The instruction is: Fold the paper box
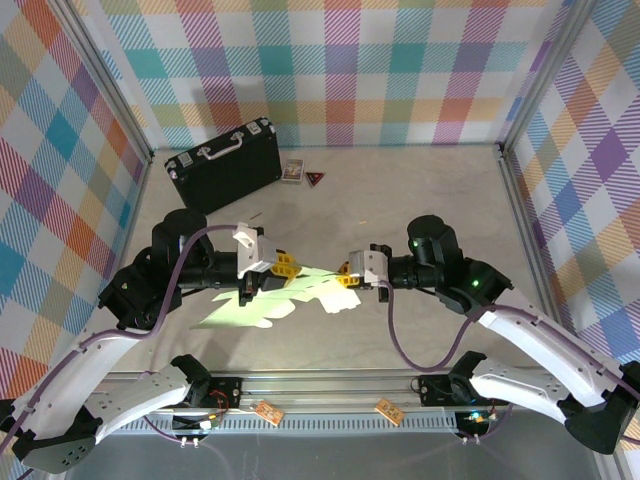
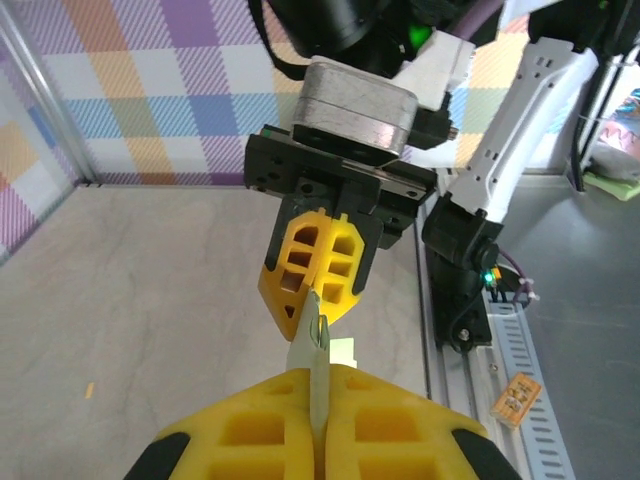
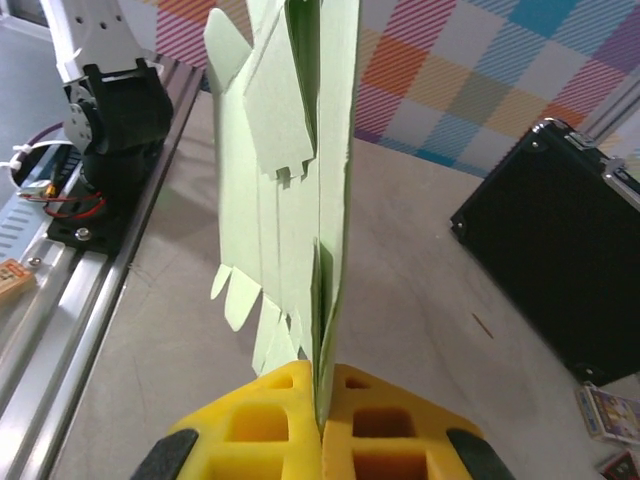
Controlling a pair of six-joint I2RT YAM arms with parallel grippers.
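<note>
Our left gripper's yellow fingers (image 2: 250, 430) are pressed together on the thin edge of the paper box (image 1: 285, 296), which runs straight up out of the seam between them in the left wrist view. The right gripper (image 1: 349, 275) is clamped the same way: in its own wrist view the pale green card stands on edge out of the closed fingers. So the left gripper (image 1: 283, 266) pinches the sheet's upper edge near the middle and the right one pinches near its right end, and they face each other closely across it.

Between them the paper box hangs over the middle of the table (image 1: 430, 200), a little toward the near edge. Its lower left part slopes down toward the near-left, and we cannot tell whether that corner touches the surface.

As for progress, we judge the job to be at an early stage. The card reads as an open die-cut sheet with its tabs and flaps spread out; one long panel may be creased over, though the edge-on view leaves that unsure. No walls stand and no flaps are tucked, so nearly all the folding is left.

The black briefcase (image 1: 222, 165) sits well apart at the far-left corner.
</note>
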